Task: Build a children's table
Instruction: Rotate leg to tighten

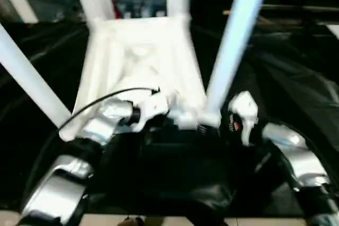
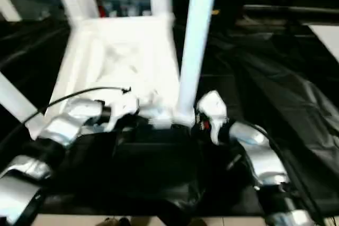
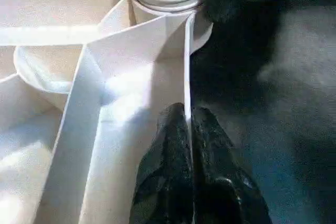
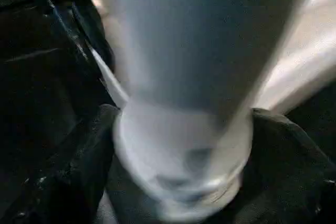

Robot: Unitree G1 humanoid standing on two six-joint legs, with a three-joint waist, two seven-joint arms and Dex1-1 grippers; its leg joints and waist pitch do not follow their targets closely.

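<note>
We are pinching the rim of the upturned tabletop [image 1: 140, 62] on the black sheet [image 1: 296, 93] with our left gripper [image 3: 188, 124], while our right gripper [image 4: 178, 182] is straddling the near-right leg [image 1: 233, 46], fingers apart.

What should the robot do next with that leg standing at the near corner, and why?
Probably close the right pincer on the leg and screw it in further: its black fingers stand spread on either side of the leg's base, and the leg already stands upright in its corner socket while the left pincer pinches the tabletop rim.
</note>
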